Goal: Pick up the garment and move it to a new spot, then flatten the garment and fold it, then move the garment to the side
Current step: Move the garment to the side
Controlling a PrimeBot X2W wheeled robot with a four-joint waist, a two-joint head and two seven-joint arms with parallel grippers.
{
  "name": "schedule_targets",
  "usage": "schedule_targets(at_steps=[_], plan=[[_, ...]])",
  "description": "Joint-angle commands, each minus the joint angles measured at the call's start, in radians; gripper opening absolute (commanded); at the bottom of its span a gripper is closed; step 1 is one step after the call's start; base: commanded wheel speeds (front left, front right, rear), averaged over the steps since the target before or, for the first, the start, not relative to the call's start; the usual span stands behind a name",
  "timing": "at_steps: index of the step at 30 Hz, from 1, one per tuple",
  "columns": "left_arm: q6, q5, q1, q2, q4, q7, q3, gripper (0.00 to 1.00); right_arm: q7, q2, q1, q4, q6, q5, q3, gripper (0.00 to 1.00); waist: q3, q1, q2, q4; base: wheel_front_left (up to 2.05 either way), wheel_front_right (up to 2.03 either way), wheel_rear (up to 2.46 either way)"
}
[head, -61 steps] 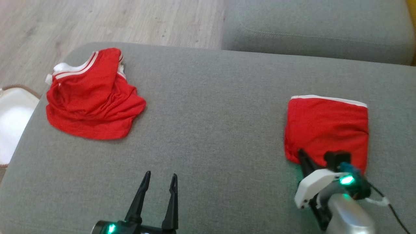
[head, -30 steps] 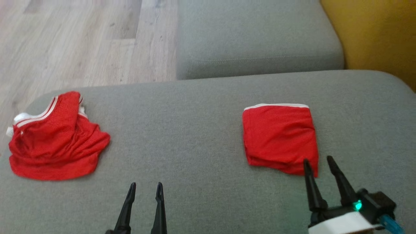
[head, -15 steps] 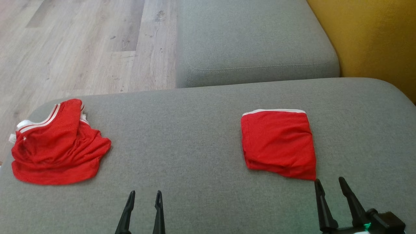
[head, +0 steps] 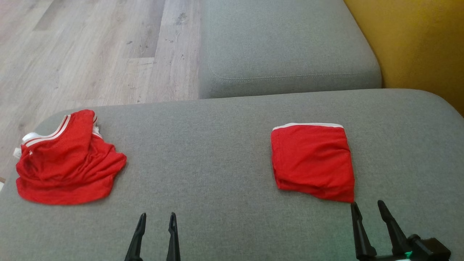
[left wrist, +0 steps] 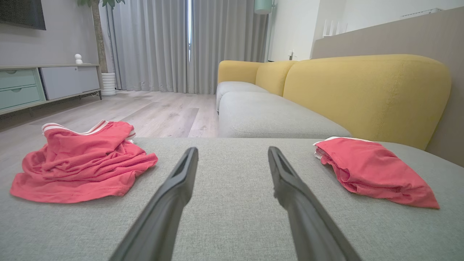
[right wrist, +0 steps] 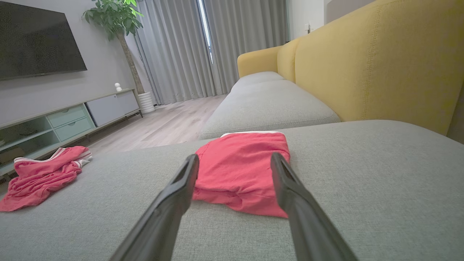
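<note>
A folded red garment (head: 312, 161) with a white edge lies flat on the right part of the grey cushion (head: 217, 152); it shows too in the left wrist view (left wrist: 369, 170) and the right wrist view (right wrist: 241, 170). A crumpled red garment (head: 65, 163) with white stripes sits near the cushion's left edge (left wrist: 81, 163) (right wrist: 40, 174). My right gripper (head: 367, 208) is open just below the folded garment's near corner, apart from it (right wrist: 233, 159). My left gripper (head: 157, 217) is open over bare cushion near the front, nothing between its fingers (left wrist: 232, 152).
Behind the cushion lies a second grey seat (head: 286, 47) with a yellow sofa back (head: 409, 40) at the right. Wooden floor (head: 83, 50) runs past the far left. A TV cabinet (right wrist: 69, 116) and a potted plant (right wrist: 116, 18) stand across the room.
The head camera has swung, shifting the whole picture. My right gripper has drawn back from the folded garment's near edge toward me. The garments lie as before.
</note>
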Motion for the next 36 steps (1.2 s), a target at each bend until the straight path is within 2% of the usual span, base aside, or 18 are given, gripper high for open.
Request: schedule_targets(at_steps=[1, 21, 36], plan=[[0.006, 0.005, -0.033, -0.005, -0.028, -0.005, 0.032, 1.0, -0.011, -0.008, -0.027, -0.025, 0.007, 0.003, 0.018, 1.0, 0.0, 0.0, 0.0, 0.001, 0.0, 0.0, 0.0], [0.003, 0.013, -0.029, -0.005, -0.028, -0.005, 0.033, 1.0, -0.011, -0.018, -0.036, -0.018, 0.007, 0.001, 0.034, 1.0, 0.0, 0.0, 0.0, -0.003, 0.0, 0.0, 0.0], [-0.016, 0.011, -0.04, -0.005, -0.032, -0.005, 0.031, 1.0, -0.011, -0.044, -0.106, 0.033, 0.007, 0.003, 0.043, 1.0, 0.096, 0.0, 0.0, 0.01, 0.0, 0.0, 0.0]])
